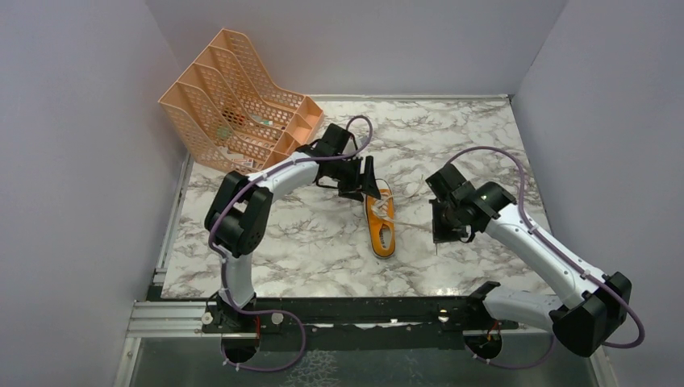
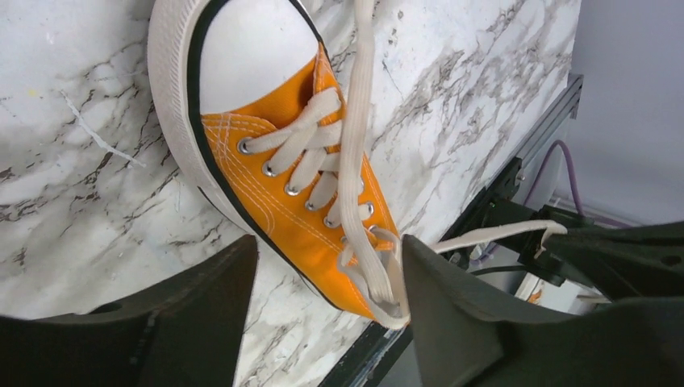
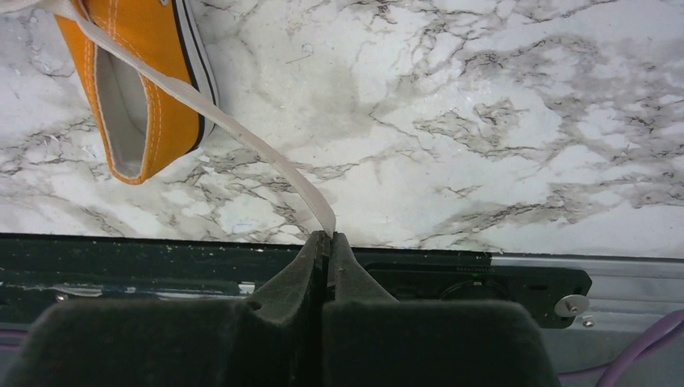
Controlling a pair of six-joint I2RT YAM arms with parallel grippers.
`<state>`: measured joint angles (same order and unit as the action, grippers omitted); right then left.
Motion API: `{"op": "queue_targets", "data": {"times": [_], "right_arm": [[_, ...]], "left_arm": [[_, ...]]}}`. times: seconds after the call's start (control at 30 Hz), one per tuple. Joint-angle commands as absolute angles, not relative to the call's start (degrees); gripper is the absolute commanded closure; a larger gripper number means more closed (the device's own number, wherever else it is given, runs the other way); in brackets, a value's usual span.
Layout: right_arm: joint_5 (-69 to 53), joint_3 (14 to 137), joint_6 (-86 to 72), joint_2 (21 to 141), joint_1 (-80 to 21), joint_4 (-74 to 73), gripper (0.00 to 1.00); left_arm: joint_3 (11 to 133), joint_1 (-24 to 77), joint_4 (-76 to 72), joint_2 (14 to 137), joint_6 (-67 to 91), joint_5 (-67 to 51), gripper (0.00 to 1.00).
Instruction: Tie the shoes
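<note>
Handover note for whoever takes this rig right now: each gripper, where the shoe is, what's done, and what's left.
Left gripper: open above the sneaker, holding nothing.
Right gripper: shut on one lace, drawn taut off the sneaker.
Sneaker: upright on the marble table between the arms; other lace loose along its tongue.
Done: no knot visible.
Left: cross laces, tie bow.
</note>
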<state>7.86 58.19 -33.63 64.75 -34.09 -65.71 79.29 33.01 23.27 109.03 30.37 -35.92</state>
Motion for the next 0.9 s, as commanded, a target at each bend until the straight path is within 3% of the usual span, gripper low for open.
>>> {"op": "queue_targets", "data": {"times": [0.0,0.53,0.7,0.87], "right_arm": [[10.2,57.7,-36.0,62.4,-33.9,-67.1,0.99],[13.4,57.9,-36.8,59.3,-33.9,-69.0,0.99],[13.3,57.9,-36.5,58.6,-33.8,-68.8,0.99],[13.2,57.7,-36.4,58.1,-33.8,-68.9,0.99]], "left_arm": [[82.8,33.9,23.0,112.8,30.2,-36.7,0.4],[85.7,37.6,23.1,116.2,29.4,-37.0,0.65],[86.7,37.9,22.9,116.2,29.6,-37.5,0.58],[88.1,39.2,22.7,117.5,30.1,-39.2,0.59]]}}
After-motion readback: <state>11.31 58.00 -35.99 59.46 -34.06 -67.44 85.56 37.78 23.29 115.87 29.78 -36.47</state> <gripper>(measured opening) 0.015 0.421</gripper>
